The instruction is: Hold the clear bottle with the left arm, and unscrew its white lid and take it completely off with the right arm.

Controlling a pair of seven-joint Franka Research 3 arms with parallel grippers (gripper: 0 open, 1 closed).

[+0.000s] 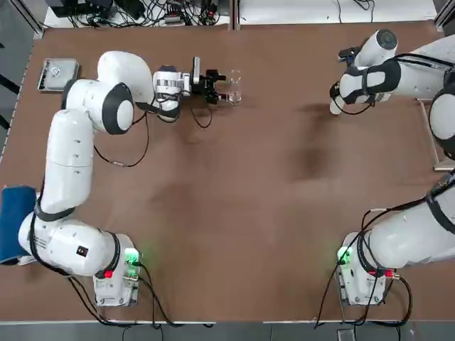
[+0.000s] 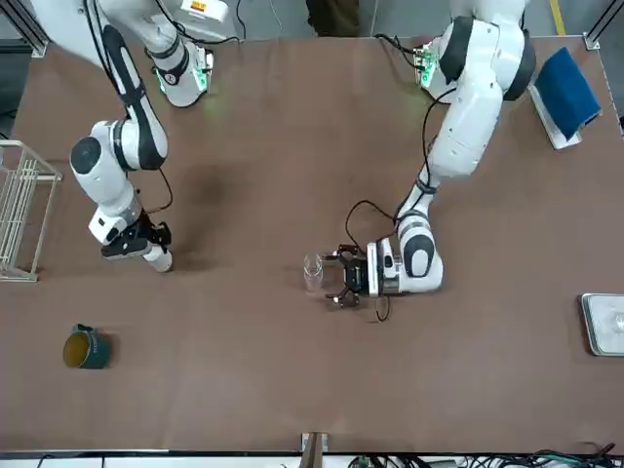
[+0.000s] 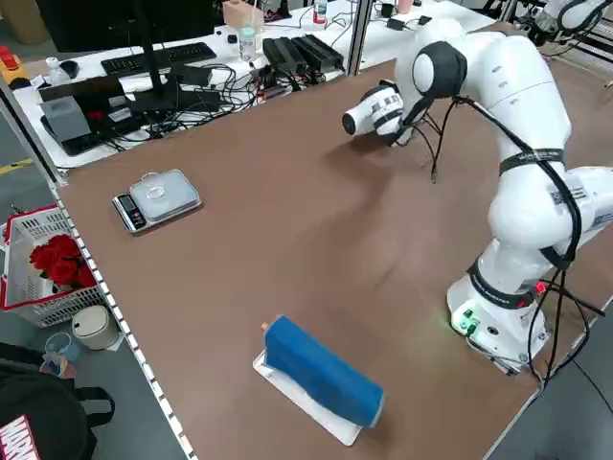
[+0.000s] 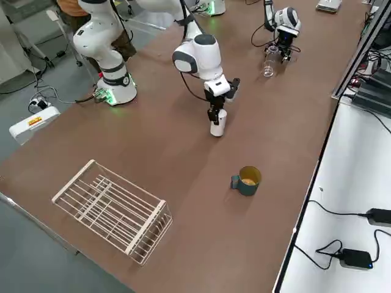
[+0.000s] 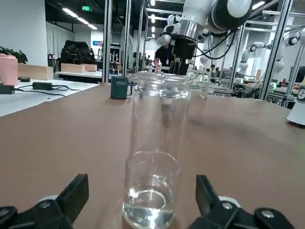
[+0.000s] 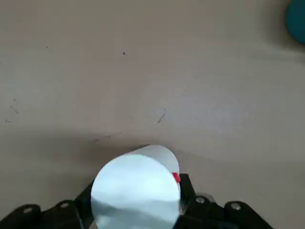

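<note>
The clear bottle (image 1: 233,87) stands upright near the middle of the table, its mouth bare. My left gripper (image 1: 217,87) lies level beside it, open. In the left wrist view the bottle (image 5: 153,157) rises between the spread fingertips (image 5: 71,196) with a gap on each side. The white lid (image 4: 217,127) is in the air at the far right, well apart from the bottle. My right gripper (image 4: 215,112) holds it up off the table, shut on it. In the right wrist view the lid (image 6: 137,190) fills the space between the black fingers.
A teal cup (image 4: 247,180) sits near the table's far right corner, and a wire rack (image 4: 113,207) at the right edge. A small scale (image 1: 57,73) is at the far left. A blue roll on a white pad (image 3: 321,374) lies at the left edge.
</note>
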